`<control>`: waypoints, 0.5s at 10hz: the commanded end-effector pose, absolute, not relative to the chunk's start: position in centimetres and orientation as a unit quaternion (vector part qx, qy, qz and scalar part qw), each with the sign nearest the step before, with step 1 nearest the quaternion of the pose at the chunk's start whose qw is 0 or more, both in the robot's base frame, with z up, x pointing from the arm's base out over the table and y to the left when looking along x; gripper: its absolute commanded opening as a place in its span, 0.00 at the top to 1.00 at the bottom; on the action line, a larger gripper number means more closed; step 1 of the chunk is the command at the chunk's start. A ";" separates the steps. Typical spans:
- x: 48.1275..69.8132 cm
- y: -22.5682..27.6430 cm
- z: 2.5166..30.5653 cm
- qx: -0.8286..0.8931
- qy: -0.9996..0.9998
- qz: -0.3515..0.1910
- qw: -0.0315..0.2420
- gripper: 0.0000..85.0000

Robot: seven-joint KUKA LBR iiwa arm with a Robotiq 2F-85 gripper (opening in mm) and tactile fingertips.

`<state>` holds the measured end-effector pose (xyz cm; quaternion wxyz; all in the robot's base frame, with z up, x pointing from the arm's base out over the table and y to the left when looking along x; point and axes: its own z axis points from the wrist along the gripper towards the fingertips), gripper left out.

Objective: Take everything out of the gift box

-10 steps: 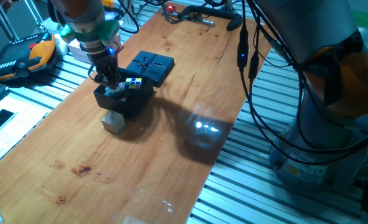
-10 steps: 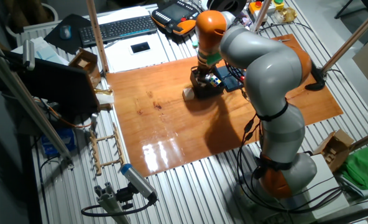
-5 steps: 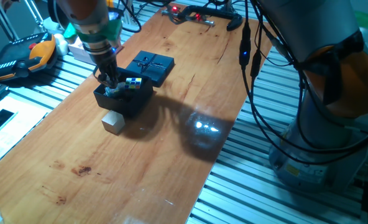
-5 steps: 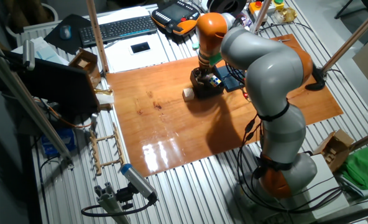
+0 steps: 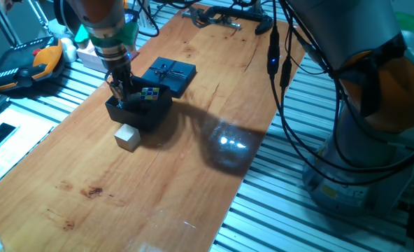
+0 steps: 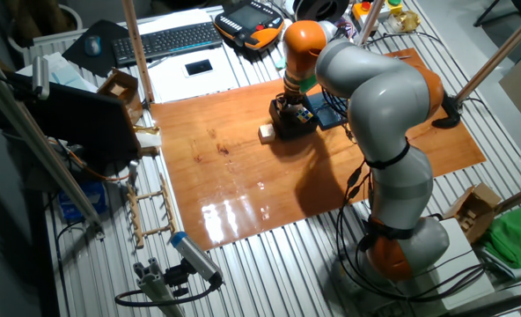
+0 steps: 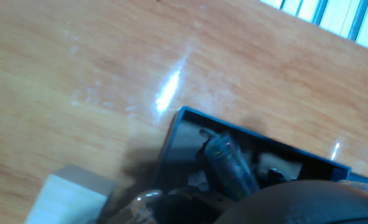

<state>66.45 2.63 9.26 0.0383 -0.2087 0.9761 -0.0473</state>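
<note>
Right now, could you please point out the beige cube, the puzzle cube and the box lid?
beige cube [image 5: 129, 136], one fixed view, top face.
puzzle cube [image 5: 150, 94], one fixed view, its top face inside the box.
box lid [image 5: 169, 73], one fixed view, its flat top.

The grey-and-orange KUKA arm [image 6: 379, 97] rises from its base at the table's edge, bends over at a broad elbow and reaches across the wooden tabletop [image 5: 193, 140], its orange wrist section turned straight down. The black two-finger gripper [image 5: 121, 92] hangs vertically from that wrist, its tips lowered inside the small black square cardboard gift box [image 5: 138, 109], at the side away from the arm's base. In the hand view one translucent fingertip [image 7: 230, 163] shows within the box; how far the jaws are parted cannot be made out.
</note>
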 end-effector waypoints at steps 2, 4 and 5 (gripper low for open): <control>66.8 2.1 8.6 -0.215 0.975 -0.045 0.040 0.36; 67.0 1.8 8.0 -0.218 0.974 -0.044 0.042 0.36; 67.0 1.7 7.8 -0.219 0.974 -0.044 0.042 0.36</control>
